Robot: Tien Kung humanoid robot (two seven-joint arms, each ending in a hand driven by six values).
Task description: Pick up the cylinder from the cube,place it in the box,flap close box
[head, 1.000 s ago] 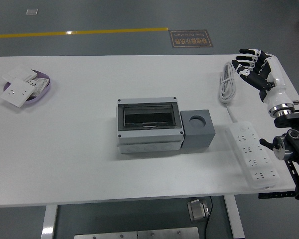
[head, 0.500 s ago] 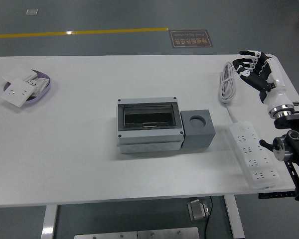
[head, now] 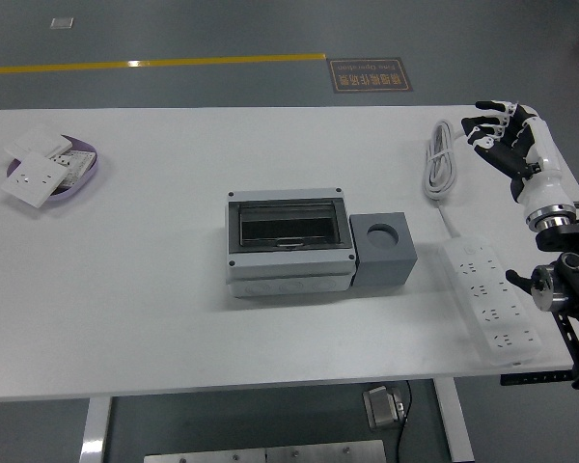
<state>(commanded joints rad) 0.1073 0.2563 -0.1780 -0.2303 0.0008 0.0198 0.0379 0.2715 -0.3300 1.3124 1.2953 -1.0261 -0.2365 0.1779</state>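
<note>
The right hand [head: 507,140] hangs over the far right corner of the white table [head: 154,289], its black and white fingers [head: 484,123] loosely spread and pointing left, holding nothing and touching nothing. Its arm runs down along the table's right edge. The left hand does not show.

Against the earlier frames, the right hand has drifted a little to the right, farther from the coiled white cable [head: 441,169] just beside it; everything on the table lies as it did.

The grey box [head: 289,246] sits at the table's middle with its dark clear flap down. The grey cube [head: 384,251] stands touching the box's right side, and the round hole in its top looks empty; whether a cylinder sits in it or in the box cannot be told.

A white power strip [head: 490,299] lies near the right edge, joined to the cable. At the far left, white wall sockets [head: 37,174] rest on a purple tray [head: 89,166].

On the floor beyond the table lies a brown sign [head: 370,74] with pale characters too small to read, beside a yellow line [head: 154,64].
</note>
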